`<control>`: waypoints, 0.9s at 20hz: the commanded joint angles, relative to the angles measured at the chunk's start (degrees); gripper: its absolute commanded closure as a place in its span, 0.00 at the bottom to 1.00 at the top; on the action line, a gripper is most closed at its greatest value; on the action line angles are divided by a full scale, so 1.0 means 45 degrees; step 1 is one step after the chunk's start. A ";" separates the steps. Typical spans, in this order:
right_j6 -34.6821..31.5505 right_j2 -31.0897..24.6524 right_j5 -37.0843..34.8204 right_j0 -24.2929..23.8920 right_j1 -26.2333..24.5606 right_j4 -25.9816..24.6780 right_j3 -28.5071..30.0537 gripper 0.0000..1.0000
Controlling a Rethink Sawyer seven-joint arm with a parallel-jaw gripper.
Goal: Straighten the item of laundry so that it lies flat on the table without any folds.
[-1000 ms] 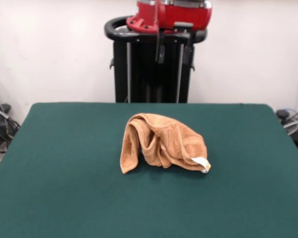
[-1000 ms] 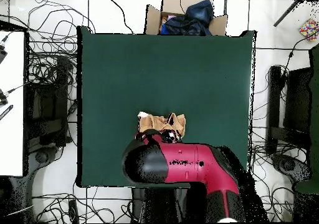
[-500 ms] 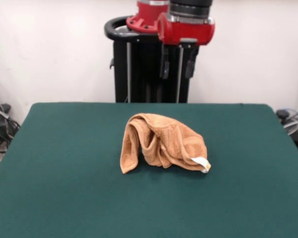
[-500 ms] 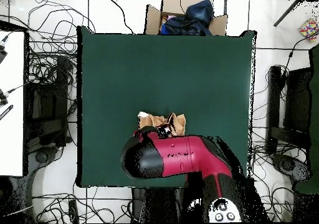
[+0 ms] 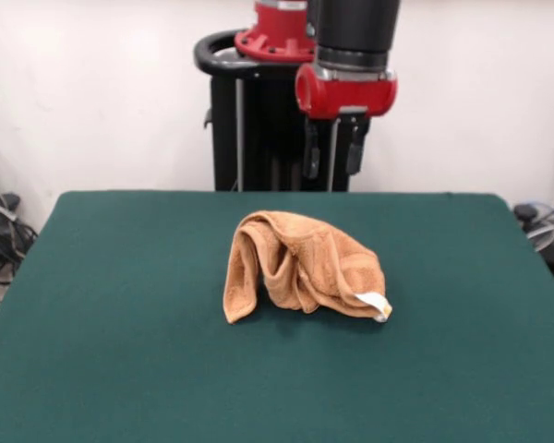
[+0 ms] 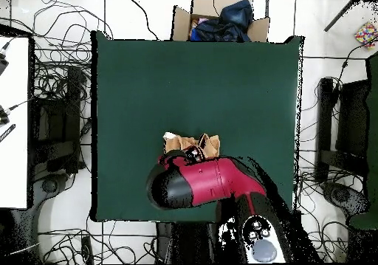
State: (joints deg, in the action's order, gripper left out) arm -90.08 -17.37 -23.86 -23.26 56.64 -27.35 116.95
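Observation:
The orange-tan towel [image 5: 300, 268] lies crumpled in a folded heap at the middle of the dark green table [image 5: 120, 323], with its white tag [image 5: 374, 302] at the front right of the heap. My gripper [image 5: 334, 173] hangs open and empty in the air above and behind the towel, with both black fingers [image 5: 312, 152] apart and touching nothing. In the overhead view the red arm [image 6: 210, 184] covers most of the gripper and part of the towel [image 6: 190, 143], which lies towards the robot's side of the table [image 6: 192, 77].
The black pedestal [image 5: 258, 129] stands behind the table's far edge. In the overhead view a cardboard box [image 6: 221, 18] with dark cloth sits beyond the table's far side, and cables cover the floor around the table. A white surface [image 6: 13, 122] is at the left.
The arm's head has come down and its black wrist now shows; the gripper's fingers hang lower over the far side of the table. The towel has not moved.

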 commanded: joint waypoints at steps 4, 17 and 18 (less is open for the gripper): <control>-0.0641 0.0143 -0.0425 0.0621 -0.1465 -0.1128 -0.0769 0.00; -0.0882 0.0399 -0.0789 0.0627 -0.1414 -0.0965 -0.0573 0.00; -0.0940 0.0433 -0.0716 0.0650 -0.1417 -0.0984 -0.0555 0.00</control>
State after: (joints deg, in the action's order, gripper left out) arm -90.08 -17.10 -23.85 -21.60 51.11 -30.17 116.17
